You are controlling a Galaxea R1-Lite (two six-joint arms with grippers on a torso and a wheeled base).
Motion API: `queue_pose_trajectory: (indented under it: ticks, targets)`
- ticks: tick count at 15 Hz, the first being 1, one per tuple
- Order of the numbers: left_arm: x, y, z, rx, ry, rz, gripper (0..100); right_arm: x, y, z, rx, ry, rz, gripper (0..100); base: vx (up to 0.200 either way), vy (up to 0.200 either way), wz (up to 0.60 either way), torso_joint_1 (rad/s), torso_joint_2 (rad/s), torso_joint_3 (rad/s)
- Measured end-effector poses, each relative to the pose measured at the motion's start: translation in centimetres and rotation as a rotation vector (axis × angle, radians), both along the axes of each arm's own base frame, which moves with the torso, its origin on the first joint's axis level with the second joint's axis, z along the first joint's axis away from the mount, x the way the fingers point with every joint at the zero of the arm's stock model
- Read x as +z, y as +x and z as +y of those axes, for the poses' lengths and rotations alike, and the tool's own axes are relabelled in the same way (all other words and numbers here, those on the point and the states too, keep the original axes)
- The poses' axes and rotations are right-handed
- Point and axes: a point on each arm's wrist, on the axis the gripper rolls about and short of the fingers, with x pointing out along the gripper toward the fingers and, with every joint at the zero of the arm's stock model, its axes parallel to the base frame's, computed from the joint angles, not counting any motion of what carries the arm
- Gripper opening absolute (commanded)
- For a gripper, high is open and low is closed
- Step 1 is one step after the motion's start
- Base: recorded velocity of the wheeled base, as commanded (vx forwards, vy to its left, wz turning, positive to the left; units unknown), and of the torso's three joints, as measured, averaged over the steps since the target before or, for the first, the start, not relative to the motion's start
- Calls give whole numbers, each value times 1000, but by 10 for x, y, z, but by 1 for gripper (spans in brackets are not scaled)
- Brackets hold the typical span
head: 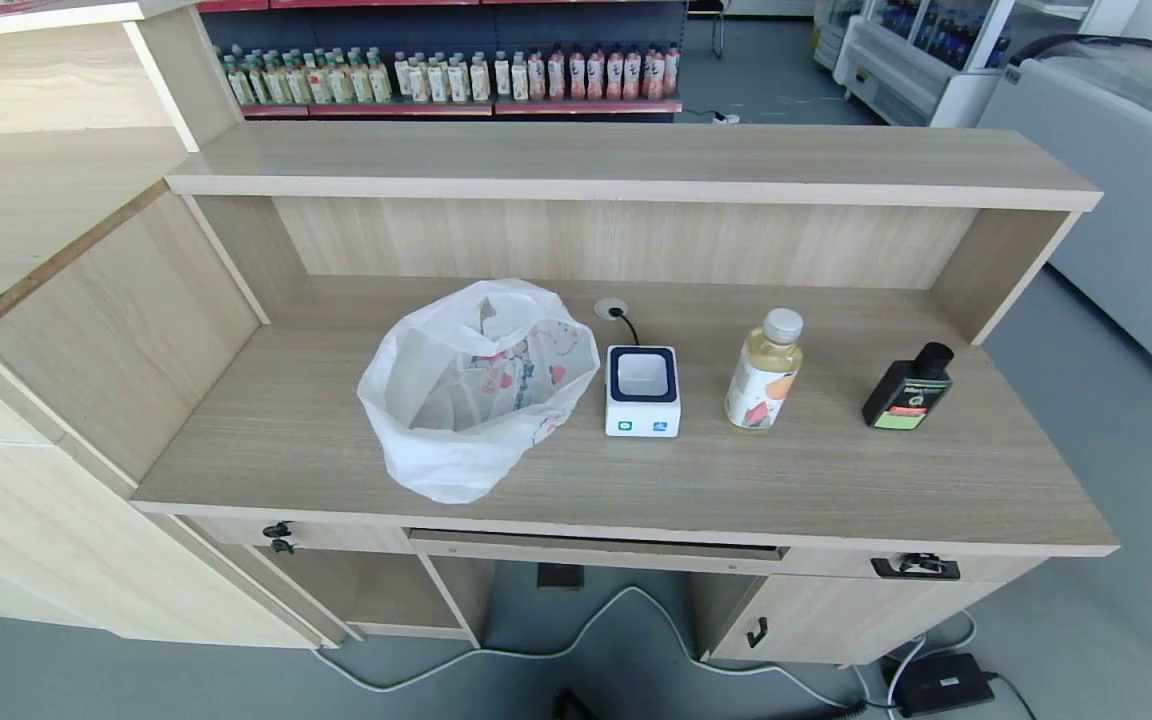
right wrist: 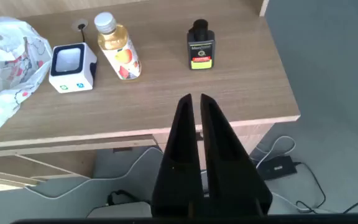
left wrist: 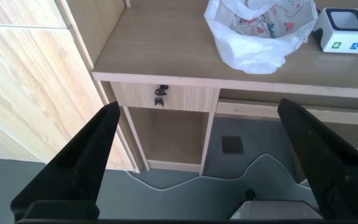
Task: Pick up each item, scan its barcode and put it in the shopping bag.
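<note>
A white plastic shopping bag (head: pixel 476 385) lies open on the wooden counter (head: pixel 636 470), left of a small white barcode scanner (head: pixel 642 390). Right of the scanner stands a juice bottle (head: pixel 765 370) with a white cap. Farther right stands a black bottle (head: pixel 908 388) with a green and red label. My left gripper (left wrist: pixel 197 118) is open, held low in front of the counter's left end, with the bag (left wrist: pixel 260 31) and scanner (left wrist: pixel 344 29) beyond it. My right gripper (right wrist: pixel 195 102) is shut and empty, in front of the counter's right part, short of the juice bottle (right wrist: pixel 120 48) and black bottle (right wrist: pixel 199 45).
A raised wooden shelf (head: pixel 626 160) runs along the counter's back, with side panels at both ends. A cable hole (head: pixel 611 308) sits behind the scanner. Cables and a power brick (head: pixel 941 683) lie on the floor below. A freezer (head: pixel 1126 150) stands to the right.
</note>
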Motion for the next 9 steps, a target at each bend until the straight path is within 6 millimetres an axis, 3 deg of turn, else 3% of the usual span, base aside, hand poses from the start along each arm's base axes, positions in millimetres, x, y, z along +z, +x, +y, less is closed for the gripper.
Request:
queue_pose_trajectory:
  ticks: [2, 4, 6, 9]
  targets:
    - [0, 0, 0, 0, 0, 0, 100, 17, 70, 0, 0, -1, 54, 100, 0, 0, 0, 0, 0, 0]
    - [0, 0, 0, 0, 0, 0, 100, 14, 136, 1, 9, -3, 59, 100, 0, 0, 0, 0, 0, 0]
    - [0, 0, 0, 0, 0, 0, 100, -6, 193, 9, 49, -3, 59, 100, 0, 0, 0, 0, 0, 0]
    - [0, 0, 0, 0, 0, 0, 100, -46, 243, 43, 176, -7, 117, 100, 0, 0, 0, 0, 0, 0]
